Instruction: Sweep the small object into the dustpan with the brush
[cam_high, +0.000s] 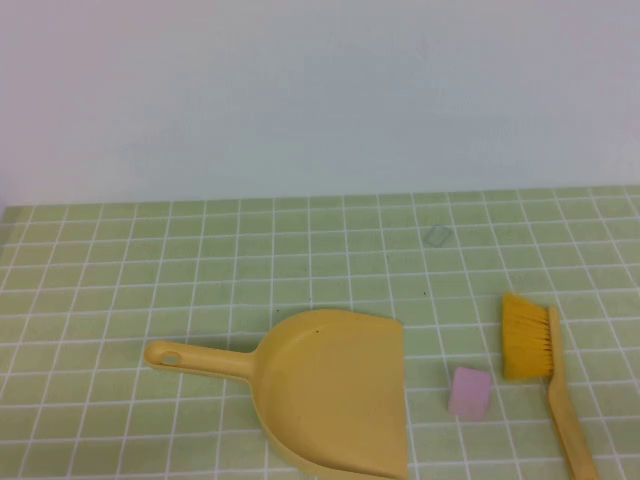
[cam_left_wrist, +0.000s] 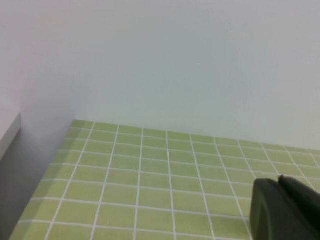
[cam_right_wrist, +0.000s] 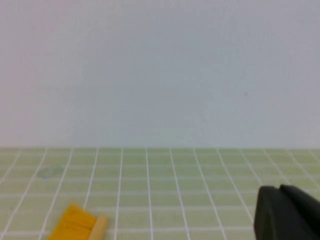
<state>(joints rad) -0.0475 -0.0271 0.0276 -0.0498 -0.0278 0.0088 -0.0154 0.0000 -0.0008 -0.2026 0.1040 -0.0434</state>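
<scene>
A yellow dustpan (cam_high: 330, 390) lies at the front middle of the green tiled table, its handle pointing left and its mouth facing right. A small pink block (cam_high: 469, 391) lies just right of the mouth. A brush (cam_high: 530, 340) with yellow bristles and a wooden handle lies right of the block, bristles pointing left. The bristles also show in the right wrist view (cam_right_wrist: 75, 222). Neither arm shows in the high view. My left gripper (cam_left_wrist: 280, 182) is shut and empty above bare tiles. My right gripper (cam_right_wrist: 280, 189) is shut and empty, apart from the brush.
A white wall (cam_high: 320, 100) closes the far edge of the table. A faint mark (cam_high: 437, 236) lies on the tiles at the back right. A pale ledge (cam_left_wrist: 7, 132) stands beyond the table's left edge in the left wrist view.
</scene>
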